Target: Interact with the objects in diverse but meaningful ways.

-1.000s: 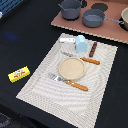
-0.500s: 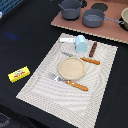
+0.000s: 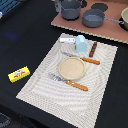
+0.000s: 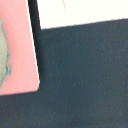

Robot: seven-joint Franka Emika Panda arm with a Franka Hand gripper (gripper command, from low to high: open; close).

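In the exterior view, a flat yellow packet with red print (image 3: 19, 74) lies on the dark table off the placemat's left side. A pale-blue faceted block (image 3: 80, 43) stands on the striped placemat (image 3: 45, 92) near its far edge. A small white oblong piece (image 3: 66, 40) lies just to the block's left. A dark-brown stick (image 3: 93, 48) lies to its right. Only a bit of the gripper shows, at the exterior view's top edge by the left pot. The wrist view shows none of these items, only dark surface, a pink sheet and a white sheet.
A tan round plate (image 3: 72, 68) sits mid-mat between an orange-handled fork (image 3: 70, 82) and knife (image 3: 86, 59). Grey pots (image 3: 93, 18) stand on a brown board (image 3: 112, 30) at the back. The wrist view shows a pink sheet's edge (image 4: 22, 50) and a white sheet (image 4: 85, 12).
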